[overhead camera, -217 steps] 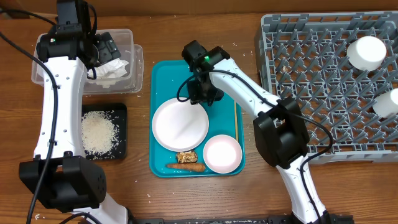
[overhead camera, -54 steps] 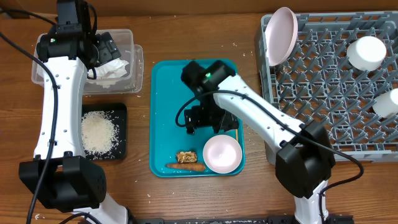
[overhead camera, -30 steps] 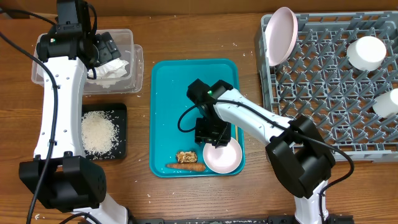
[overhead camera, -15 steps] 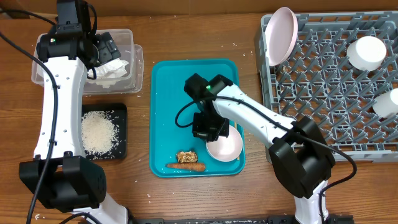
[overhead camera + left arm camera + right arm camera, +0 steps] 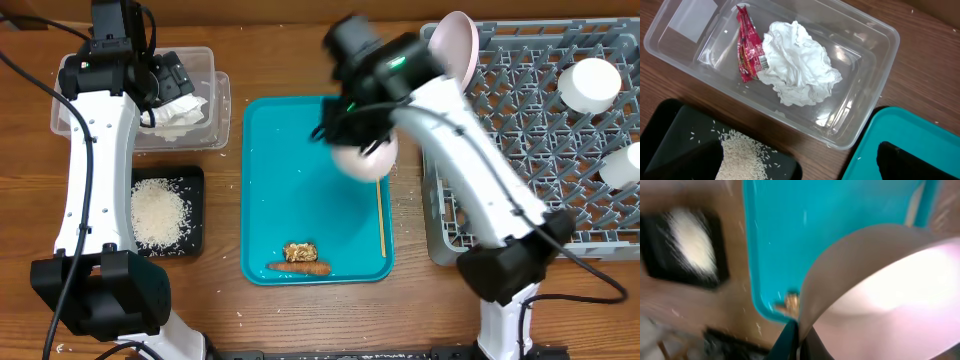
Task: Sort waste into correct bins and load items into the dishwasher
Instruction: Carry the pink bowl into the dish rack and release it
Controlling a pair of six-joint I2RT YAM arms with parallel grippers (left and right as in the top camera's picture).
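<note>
The small white dish hangs above the teal tray, gripped at its rim by the clenched right gripper, just left of the grey rack where a large plate stands on edge. The left gripper, jaws spread wide, hovers over the clear tub holding a napkin.

The right hand has clamped the small white dish and lifted it off the teal tray.
</note>
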